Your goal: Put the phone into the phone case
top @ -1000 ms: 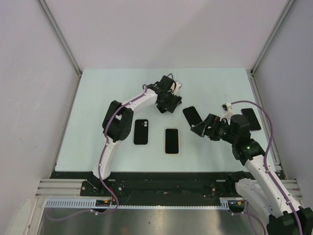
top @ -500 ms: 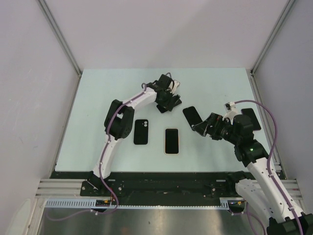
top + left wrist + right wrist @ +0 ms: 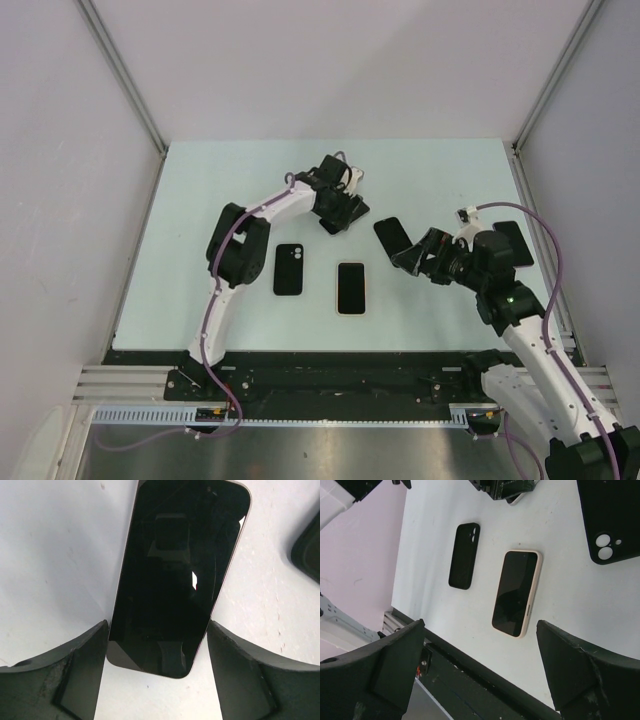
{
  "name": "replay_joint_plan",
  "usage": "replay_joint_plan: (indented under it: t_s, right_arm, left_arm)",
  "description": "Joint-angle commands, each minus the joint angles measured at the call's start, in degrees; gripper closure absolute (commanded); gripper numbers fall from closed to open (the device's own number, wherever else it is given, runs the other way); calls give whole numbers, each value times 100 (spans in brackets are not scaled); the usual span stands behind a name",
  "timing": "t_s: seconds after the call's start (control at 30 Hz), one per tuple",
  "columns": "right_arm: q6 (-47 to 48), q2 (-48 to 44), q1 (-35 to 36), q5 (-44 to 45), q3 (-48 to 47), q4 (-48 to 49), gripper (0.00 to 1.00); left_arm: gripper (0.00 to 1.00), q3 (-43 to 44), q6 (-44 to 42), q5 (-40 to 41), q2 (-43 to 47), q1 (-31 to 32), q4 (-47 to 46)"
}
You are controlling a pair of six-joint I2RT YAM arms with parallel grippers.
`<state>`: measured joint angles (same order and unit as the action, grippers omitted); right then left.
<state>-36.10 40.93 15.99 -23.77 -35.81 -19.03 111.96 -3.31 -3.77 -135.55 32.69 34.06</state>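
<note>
**Op A:** Where's the phone (image 3: 180,570)?

**Op B:** Far ctr of the table (image 3: 200,200), flat-looking, screen up. It's right under your L gripper (image 3: 157,635). On the L wrist cam the fingers (image 3: 75,675) sit by both long edges at one end, closing on the phone.

**Op A:** Is it lifted?

**Op B:** Can't tell from these views.

**Op A:** And my R gripper (image 3: 405,258)?

**Op B:** Spread wide w/ nothing btwn the fingers. It hangs over the right half of the table, pointing left.

**Op A:** Cases?

**Op B:** Black case (image 3: 289,269) is near-left of ctr, open side up, camera cutout at the far end. Just right of it, not touching, you've got a second phone (image 3: 351,288) w/ a pale rim, screen up. A tilted case (image 3: 392,236) lies just beside your R gripper on its far side. Its camera holes show on the R wrist cam. There's also a dark slab (image 3: 513,243) by the table's right edge. Phone or case, can't tell.
</note>
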Motion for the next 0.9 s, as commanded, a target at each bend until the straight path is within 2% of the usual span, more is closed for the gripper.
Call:
replay_joint_plan:
  t_s: [0.0,0.07,0.27,0.47,0.6,0.77,0.87]
  right_arm:
    - [-319,100,9,-207,-216,399,3]
    - [-363,117,62,-155,-216,513,3]
    - [-573,477,413,522,-207,970,4]
    - [-1337,2022,598,900,-207,2270,13]
    - [-1873,3077,695,1145,-207,3481,21]
    - [-2594,4396,721,1453,-312,4345,35]
    - [-2797,5071,844,1586,-566,4697,40]
  left_arm:
    - [25,-736,242,-396,774,-43,-127]
    - [29,-1097,296,-475,976,-43,-260]
    - [35,-2045,1165,-782,1398,-43,-628]
    - [34,-2758,1719,-1239,1680,-87,-1051]
    - [35,-3013,1966,-1644,1768,-218,-1191]
    - [34,-3286,2045,-1899,1848,-307,-1367]
    - [35,-3286,2115,-1934,1812,-333,-1306]
